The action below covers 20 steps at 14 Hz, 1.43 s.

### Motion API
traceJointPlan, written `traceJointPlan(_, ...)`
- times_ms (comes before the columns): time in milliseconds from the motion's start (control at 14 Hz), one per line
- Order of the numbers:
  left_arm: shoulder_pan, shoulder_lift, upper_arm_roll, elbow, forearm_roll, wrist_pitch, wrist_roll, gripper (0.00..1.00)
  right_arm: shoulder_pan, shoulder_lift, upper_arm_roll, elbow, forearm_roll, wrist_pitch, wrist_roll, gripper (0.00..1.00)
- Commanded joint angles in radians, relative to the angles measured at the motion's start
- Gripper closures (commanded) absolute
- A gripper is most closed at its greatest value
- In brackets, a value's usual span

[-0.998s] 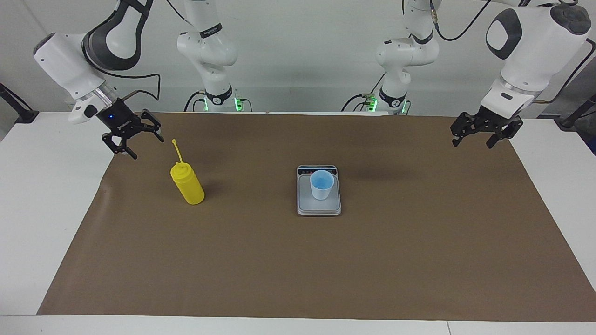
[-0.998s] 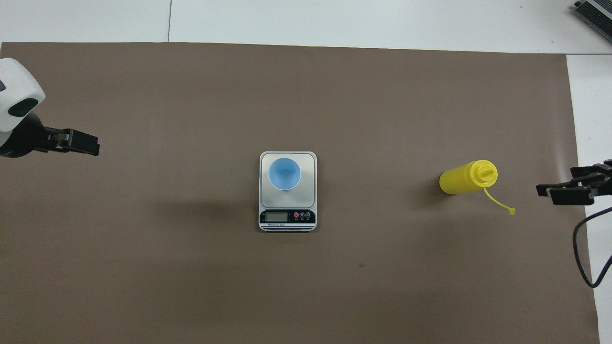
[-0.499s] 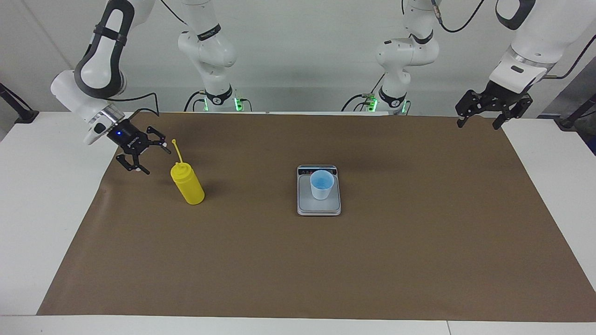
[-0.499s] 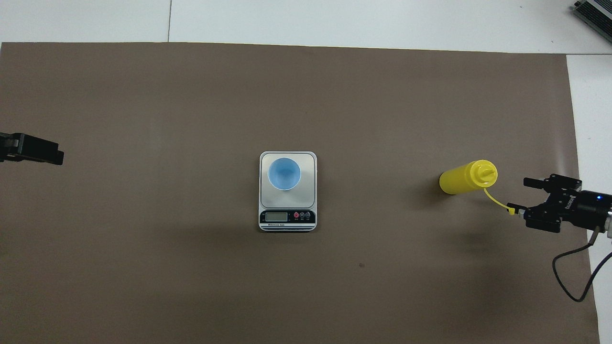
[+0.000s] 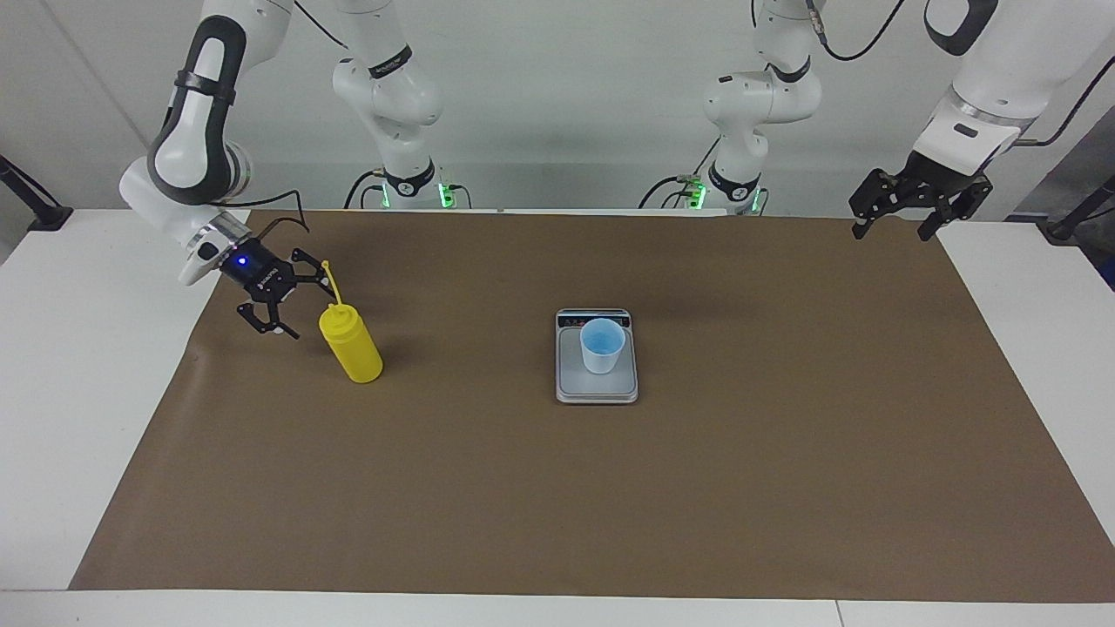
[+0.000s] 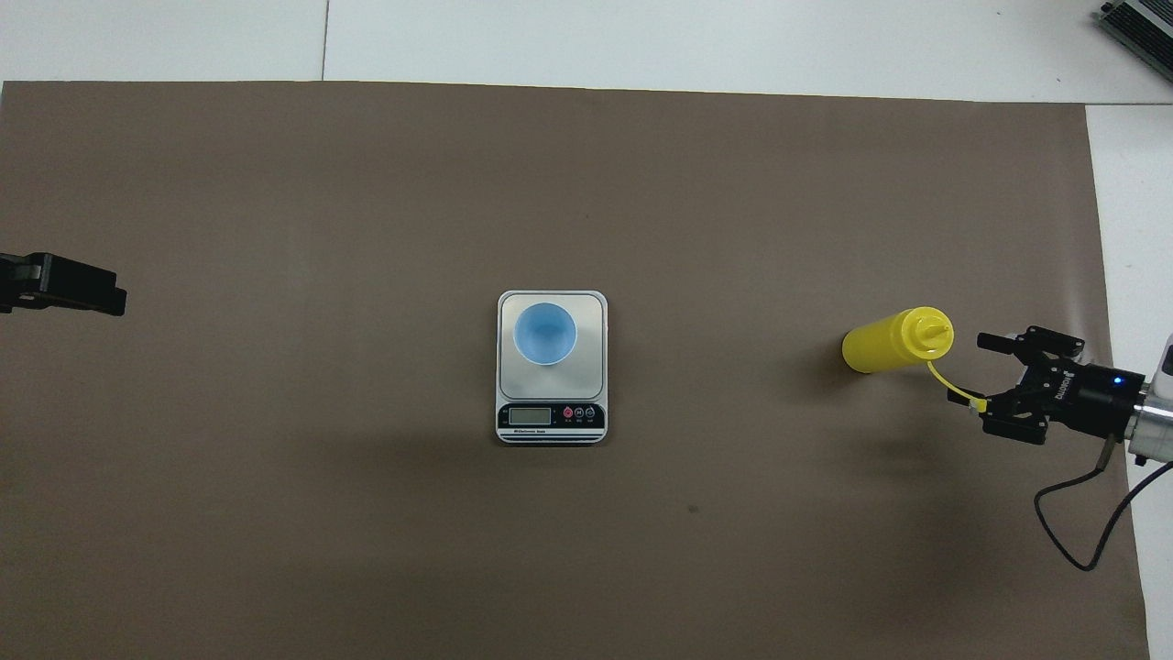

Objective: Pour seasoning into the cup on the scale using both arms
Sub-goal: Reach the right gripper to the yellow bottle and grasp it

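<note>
The yellow seasoning bottle [image 5: 353, 348] [image 6: 884, 344] stands upright on the brown mat toward the right arm's end of the table. Its thin cap strap [image 5: 329, 280] [image 6: 953, 390] sticks up and out toward my right gripper. My right gripper [image 5: 305, 306] [image 6: 982, 385] is open, low beside the bottle's top, with one finger close to the strap's end and nothing held. The pale blue cup [image 5: 601, 346] [image 6: 544, 333] sits upright on the scale [image 5: 575, 380] [image 6: 596, 316] at mid-table. My left gripper [image 5: 890, 231] [image 6: 92, 289] waits open, raised over the mat's edge at the left arm's end.
A brown mat [image 5: 610, 505] [image 6: 550, 183] covers most of the white table [image 5: 70, 392]. The scale's display strip [image 6: 550, 417] faces the robots. A black cable [image 6: 1081, 541] loops from the right wrist. A grey device [image 6: 1141, 27] lies at a table corner.
My right gripper has come down and moved in toward the bottle, reaching the strap's end. My left gripper rose and drew back toward its own end, then stayed nearly still.
</note>
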Motion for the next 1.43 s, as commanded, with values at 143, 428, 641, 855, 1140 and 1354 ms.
traceJointPlan(143,-0.004,-0.039,-0.003,-0.049,0.003,-0.001,-0.014,0.0,0.036,0.027,0.004,-0.015,0.062,0.017,-0.083,0.0)
traceJointPlan(428,-0.003,-0.041,-0.005,-0.054,0.001,0.002,-0.018,0.0,0.025,0.111,0.004,-0.013,0.195,0.002,-0.251,0.0)
traceJointPlan(641,0.0,-0.041,-0.005,-0.054,-0.006,0.003,-0.018,0.0,0.033,0.183,0.004,-0.009,0.287,-0.024,-0.333,0.0)
traceJointPlan(855,0.007,-0.041,-0.003,-0.054,-0.02,0.003,-0.018,0.0,0.039,0.202,0.009,0.002,0.323,-0.027,-0.372,0.0)
traceJointPlan(1140,0.008,-0.041,-0.003,-0.056,-0.029,0.017,-0.018,0.0,0.042,0.21,0.019,0.022,0.363,-0.03,-0.372,0.0)
traceJointPlan(1354,0.008,-0.041,-0.003,-0.059,-0.033,0.015,-0.017,0.0,0.042,0.214,0.035,0.036,0.363,-0.03,-0.374,0.0)
